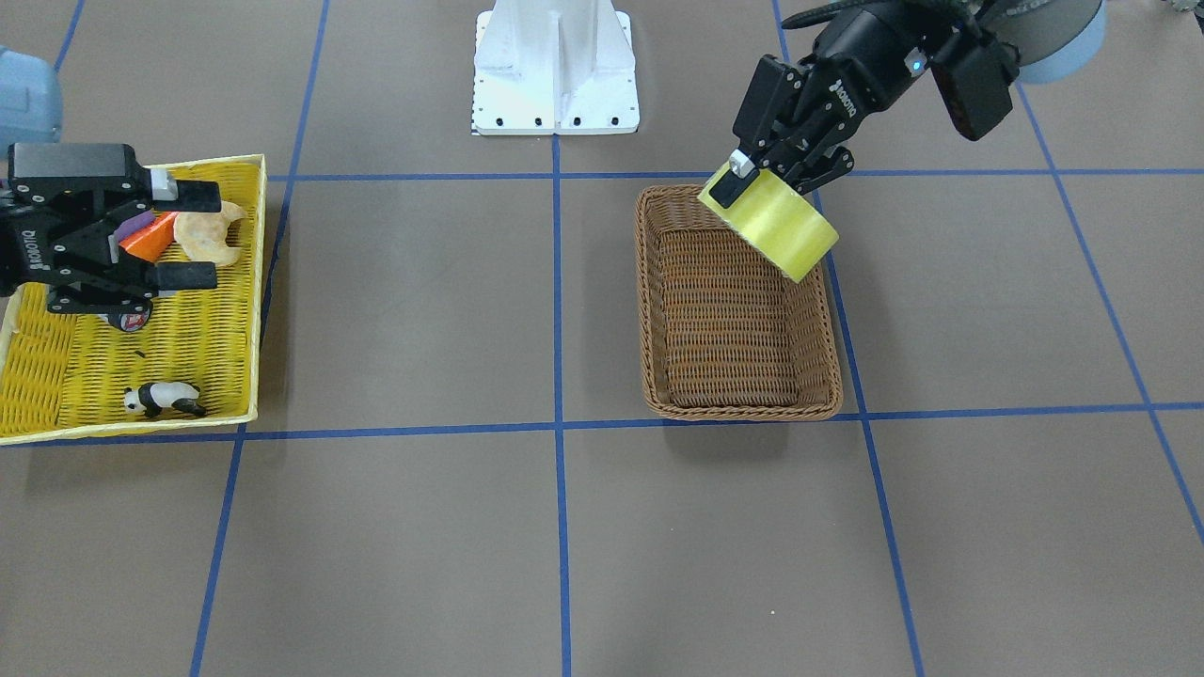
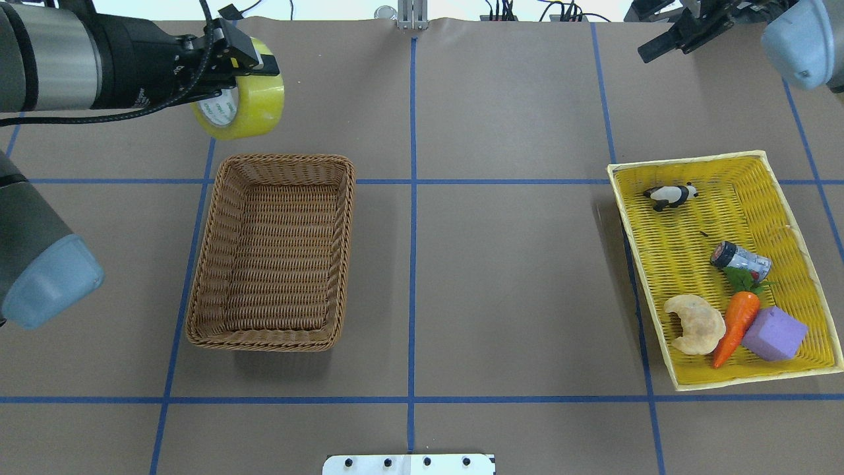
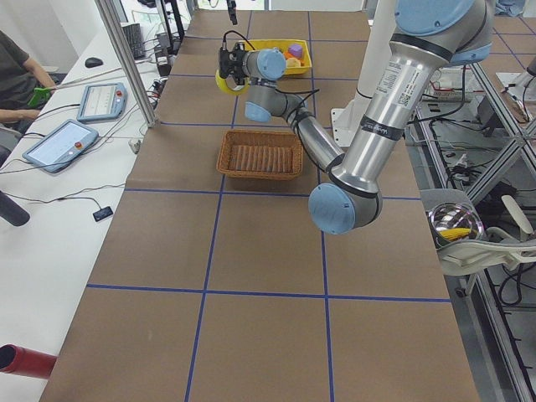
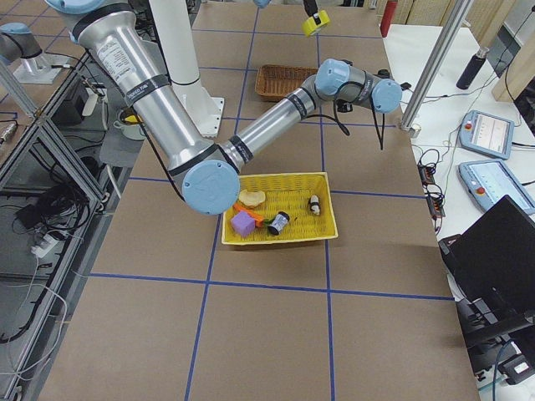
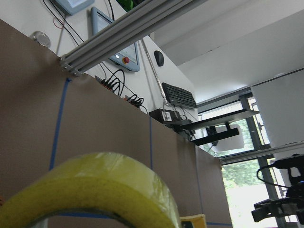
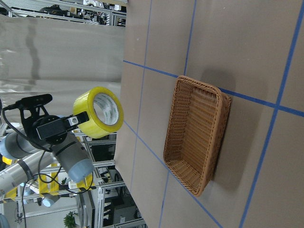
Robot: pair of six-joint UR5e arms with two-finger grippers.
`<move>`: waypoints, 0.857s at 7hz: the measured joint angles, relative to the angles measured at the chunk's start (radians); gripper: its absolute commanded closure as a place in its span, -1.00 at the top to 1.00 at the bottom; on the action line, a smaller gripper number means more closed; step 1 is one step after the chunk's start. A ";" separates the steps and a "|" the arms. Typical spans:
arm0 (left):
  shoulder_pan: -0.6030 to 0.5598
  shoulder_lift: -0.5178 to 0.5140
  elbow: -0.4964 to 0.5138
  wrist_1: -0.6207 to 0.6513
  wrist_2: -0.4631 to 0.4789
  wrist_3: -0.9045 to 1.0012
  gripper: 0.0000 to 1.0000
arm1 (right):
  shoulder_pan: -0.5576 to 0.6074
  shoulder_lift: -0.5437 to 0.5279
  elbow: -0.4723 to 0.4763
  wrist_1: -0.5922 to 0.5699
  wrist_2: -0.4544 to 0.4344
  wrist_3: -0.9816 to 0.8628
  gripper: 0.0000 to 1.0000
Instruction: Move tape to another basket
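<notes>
Clamping the wall of the tape (image 1: pixel 781 230), the fingers of your left gripper (image 1: pixel 748 179) were closed on the yellow roll. It hung tilted in the air near one end of the basket (image 1: pixel 743 406), not touching it. Your right gripper (image 1: pixel 199 235) hovered over the yellow tray (image 1: pixel 221 338) with its fingers spread wide, holding nothing.
</notes>
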 measured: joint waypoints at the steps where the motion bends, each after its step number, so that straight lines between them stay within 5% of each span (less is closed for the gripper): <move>1: 0.005 0.003 -0.029 0.151 0.023 0.055 -1.00 | 0.021 -0.008 -0.001 0.000 -0.056 -0.002 0.99; 6: 0.185 -0.032 -0.049 0.672 0.164 0.148 -1.00 | 0.057 -0.015 -0.010 0.000 -0.310 0.018 0.99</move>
